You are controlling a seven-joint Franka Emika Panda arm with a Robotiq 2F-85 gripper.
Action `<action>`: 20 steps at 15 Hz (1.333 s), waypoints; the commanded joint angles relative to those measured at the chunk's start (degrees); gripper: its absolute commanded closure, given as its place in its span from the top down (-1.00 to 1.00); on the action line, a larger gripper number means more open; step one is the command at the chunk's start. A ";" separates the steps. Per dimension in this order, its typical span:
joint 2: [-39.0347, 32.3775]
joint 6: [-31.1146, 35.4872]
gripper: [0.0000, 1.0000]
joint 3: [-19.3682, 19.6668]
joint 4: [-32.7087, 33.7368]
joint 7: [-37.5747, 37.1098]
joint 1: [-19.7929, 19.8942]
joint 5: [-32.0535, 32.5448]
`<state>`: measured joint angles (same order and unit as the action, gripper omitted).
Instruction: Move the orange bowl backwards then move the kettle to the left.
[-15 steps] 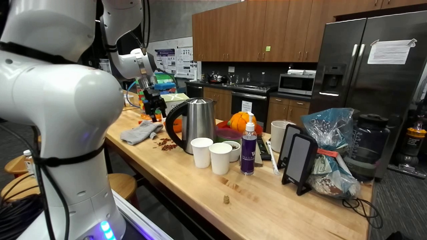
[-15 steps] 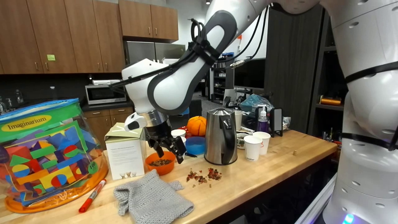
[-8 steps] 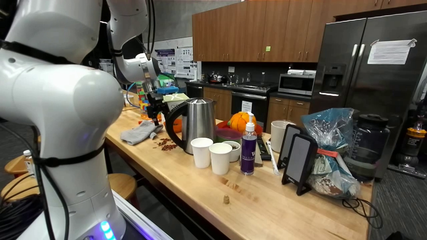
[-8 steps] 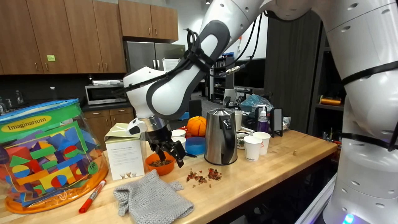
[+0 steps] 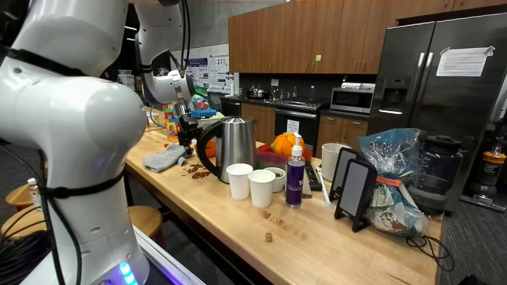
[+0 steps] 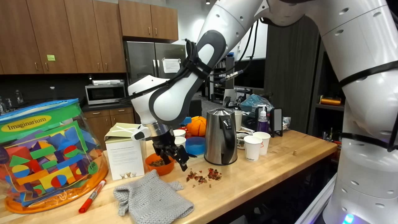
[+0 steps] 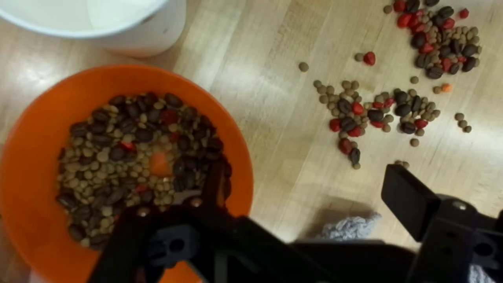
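- Stretching beneath the fingers (image 7: 410, 202), a pale wood table (image 6: 255, 171); past them, kitchen cabinets (image 6: 46, 37), one microwave (image 6: 105, 93), one fridge (image 6: 141, 57).
- One gripper (image 7: 310, 188), fingers spread: one inside the single orange bowl (image 7: 35, 149), the other outside.
- One kettle (image 6: 216, 137), upright, right of the fingers in both exterior views.
- Two bean heaps (image 7: 347, 124) near the outer finger.
- At least four white cups (image 6: 252, 149): in an exterior view, two behind the fingers, two past the kettle.
- One block bag (image 6: 46, 155), one marker (image 6: 92, 196), one cloth (image 6: 155, 199), left of the fingers there.
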<state>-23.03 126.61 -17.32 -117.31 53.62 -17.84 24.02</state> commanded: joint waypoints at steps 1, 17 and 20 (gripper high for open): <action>-1.08 -1.36 1.00 0.36 2.02 -0.47 0.17 -0.43; -4.66 -0.47 1.00 1.33 7.74 -2.93 0.69 -1.83; -5.59 0.00 1.00 1.49 8.47 -3.55 0.86 -2.27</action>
<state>-27.43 125.90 -15.79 -110.18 50.70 -17.60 22.82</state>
